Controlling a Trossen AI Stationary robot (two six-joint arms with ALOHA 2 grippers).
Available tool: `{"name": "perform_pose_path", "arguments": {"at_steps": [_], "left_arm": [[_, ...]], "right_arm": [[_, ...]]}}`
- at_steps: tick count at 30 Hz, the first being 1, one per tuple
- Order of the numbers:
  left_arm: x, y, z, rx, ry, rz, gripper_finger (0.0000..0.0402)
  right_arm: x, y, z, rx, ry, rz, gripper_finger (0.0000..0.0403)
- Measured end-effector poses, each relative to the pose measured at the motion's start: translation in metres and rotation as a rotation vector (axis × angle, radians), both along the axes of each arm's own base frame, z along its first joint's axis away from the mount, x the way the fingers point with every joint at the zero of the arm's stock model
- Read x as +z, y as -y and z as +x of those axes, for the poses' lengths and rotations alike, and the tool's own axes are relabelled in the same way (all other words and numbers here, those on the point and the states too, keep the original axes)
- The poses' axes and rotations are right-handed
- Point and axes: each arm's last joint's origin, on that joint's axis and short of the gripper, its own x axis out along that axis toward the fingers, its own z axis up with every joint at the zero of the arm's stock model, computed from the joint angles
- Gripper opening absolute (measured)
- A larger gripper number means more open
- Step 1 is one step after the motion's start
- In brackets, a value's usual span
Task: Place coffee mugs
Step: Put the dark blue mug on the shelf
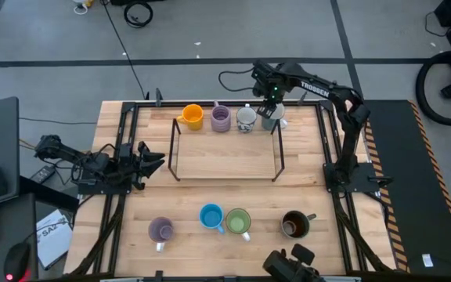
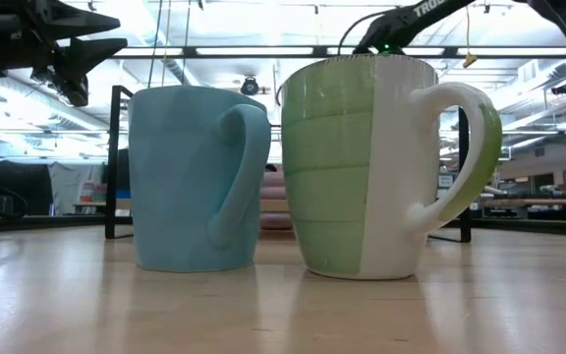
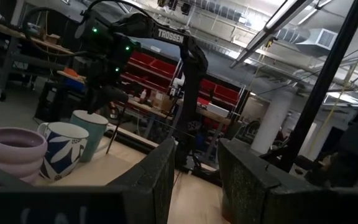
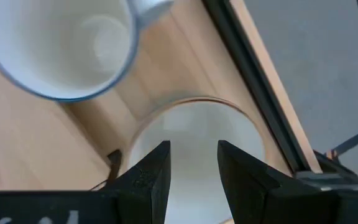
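Note:
Along the table's far edge stand four mugs in a row: orange (image 1: 192,117), lavender (image 1: 221,119), white patterned (image 1: 246,119) and muted teal. A second lavender mug (image 1: 160,229), a blue one (image 1: 211,217), a green one (image 1: 238,222) and a dark brown one (image 1: 295,225) stand near the near edge. My right gripper (image 1: 272,108) hangs open, pointing down over the teal mug's mouth (image 4: 194,134). The patterned mug (image 4: 61,43) stands beside it. My left gripper (image 1: 161,162) waits open at the table's left. My right gripper (image 4: 193,162) points down from above over the upright muted teal mug, which stands on the table. Both fingers show over its opening. I cannot tell whether either finger touches the rim (image 4: 166,106).
A black wire frame (image 1: 225,177) stands mid-table, its far side by the mug row. Black rails (image 1: 325,133) run along the table's sides and far edge (image 4: 247,62). Bare wood lies inside the frame. In the low view the blue (image 2: 199,177) and green (image 2: 381,167) mugs fill the foreground.

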Motion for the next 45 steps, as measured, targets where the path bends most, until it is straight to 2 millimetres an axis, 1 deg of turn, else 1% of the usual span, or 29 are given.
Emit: {"name": "perform_pose_path", "arguments": {"at_steps": [11, 15, 20, 24, 33, 39, 45], "left_arm": [[0.0, 0.0, 0.0, -0.001, 0.0, 0.0, 0.013], [0.0, 0.0, 0.0, -0.001, 0.0, 0.0, 0.013], [0.0, 0.0, 0.0, -0.002, -0.003, 0.001, 0.013], [-0.001, 0.0, 0.0, -0.002, -0.008, 0.002, 0.013], [-0.001, 0.0, 0.0, -0.003, -0.007, -0.002, 0.013], [-0.001, 0.0, 0.0, -0.005, -0.005, -0.007, 0.013], [-0.001, 0.0, 0.0, -0.004, -0.005, -0.007, 0.013]], "right_arm": [[-0.002, -0.018, 0.014, 0.067, -0.012, 0.016, 0.0138], [-0.008, -0.017, 0.016, 0.054, -0.022, 0.027, 0.0138], [-0.025, -0.015, 0.02, 0.056, -0.094, 0.044, 0.0138], [-0.034, -0.014, 0.024, 0.065, -0.126, 0.047, 0.0138], [-0.045, -0.015, 0.024, 0.066, -0.142, 0.059, 0.0129], [-0.054, -0.016, 0.023, 0.064, -0.149, 0.066, 0.0115], [-0.055, -0.016, 0.023, 0.065, -0.147, 0.062, 0.0092]]}}
